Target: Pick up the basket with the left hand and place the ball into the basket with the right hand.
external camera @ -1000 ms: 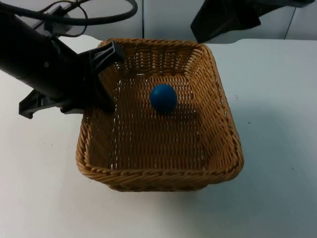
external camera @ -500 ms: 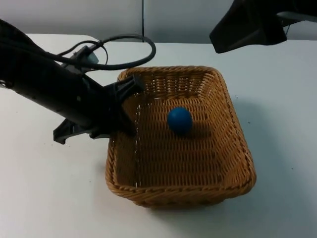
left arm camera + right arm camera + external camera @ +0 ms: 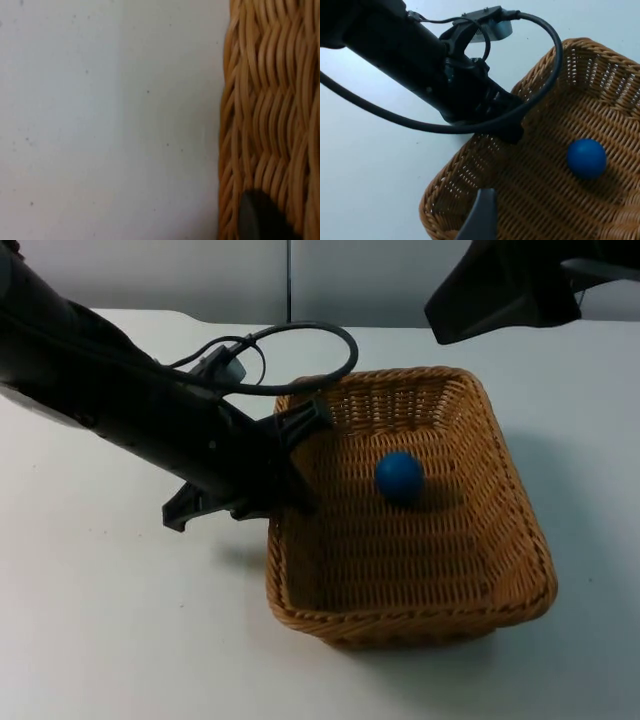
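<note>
A woven wicker basket (image 3: 410, 625) hangs right of the table's middle, casting a shadow along its right side. My left gripper (image 3: 297, 455) is shut on the basket's left rim, one finger inside the wall and one outside. In the left wrist view, the wicker wall (image 3: 270, 125) stands against a black fingertip (image 3: 260, 220). The blue ball (image 3: 400, 477) rests on the basket's floor toward the far side. My right arm (image 3: 510, 285) waits high at the back right, apart from the basket. From the right gripper (image 3: 481, 215) I look down on the ball (image 3: 586, 158), the basket (image 3: 545, 200) and the left gripper (image 3: 505, 120).
The white table top (image 3: 110, 620) spreads left and in front of the basket. A grey partition wall (image 3: 200, 275) closes the far side. A looped black cable (image 3: 300, 340) arcs over the left arm near the basket's back-left corner.
The left arm has carried the basket, with the ball inside, to the right and nearer the front edge. The right arm has stayed at the back right.
</note>
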Controlling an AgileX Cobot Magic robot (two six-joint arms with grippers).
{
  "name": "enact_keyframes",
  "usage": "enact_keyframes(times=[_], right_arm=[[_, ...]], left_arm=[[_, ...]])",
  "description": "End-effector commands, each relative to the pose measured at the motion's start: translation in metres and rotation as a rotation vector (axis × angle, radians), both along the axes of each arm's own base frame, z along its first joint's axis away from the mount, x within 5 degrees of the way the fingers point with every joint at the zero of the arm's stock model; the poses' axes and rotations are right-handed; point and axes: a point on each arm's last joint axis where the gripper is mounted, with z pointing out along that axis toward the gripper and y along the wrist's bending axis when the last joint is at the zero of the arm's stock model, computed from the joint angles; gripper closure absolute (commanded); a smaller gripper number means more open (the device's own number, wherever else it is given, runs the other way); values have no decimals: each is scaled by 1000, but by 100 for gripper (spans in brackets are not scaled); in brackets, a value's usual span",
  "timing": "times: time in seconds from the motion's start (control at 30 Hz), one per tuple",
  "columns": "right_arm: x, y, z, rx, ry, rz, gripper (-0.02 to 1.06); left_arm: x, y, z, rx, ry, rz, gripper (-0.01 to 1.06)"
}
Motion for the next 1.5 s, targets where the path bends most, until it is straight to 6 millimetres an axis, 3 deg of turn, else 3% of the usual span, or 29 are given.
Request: enact_keyframes(times=[0.0,0.3,0.43,0.57,0.6,0.73,1.13,1.27,1.47], right_arm=[[-2,-1,2,7,-7,-2,26],[-2,-1,2,9,-7,-7,26],[-2,-1,2,9,-7,-7,26],[-2,-1,2,9,-7,-7,26],[-2,-1,2,9,-7,-7,26],[-2,-1,2,9,-7,-7,26],[-5,-4,8,10,-34,-3,26],[-7,-6,12,11,-46,-3,26],[-10,-9,17,15,-61,-1,26]], left_arm=[[-2,-4,-3,-14,6,-16,105],[-2,-5,-3,-12,-3,-31,104],[-2,-5,-3,-18,0,-36,93],[-3,-6,-2,-30,5,-42,55],[-3,-6,-2,-30,5,-42,55],[-2,-6,4,-36,-9,-43,32],[2,-3,38,2,-128,-54,31],[4,5,48,19,-161,-66,31],[8,33,66,104,-186,-103,31]])
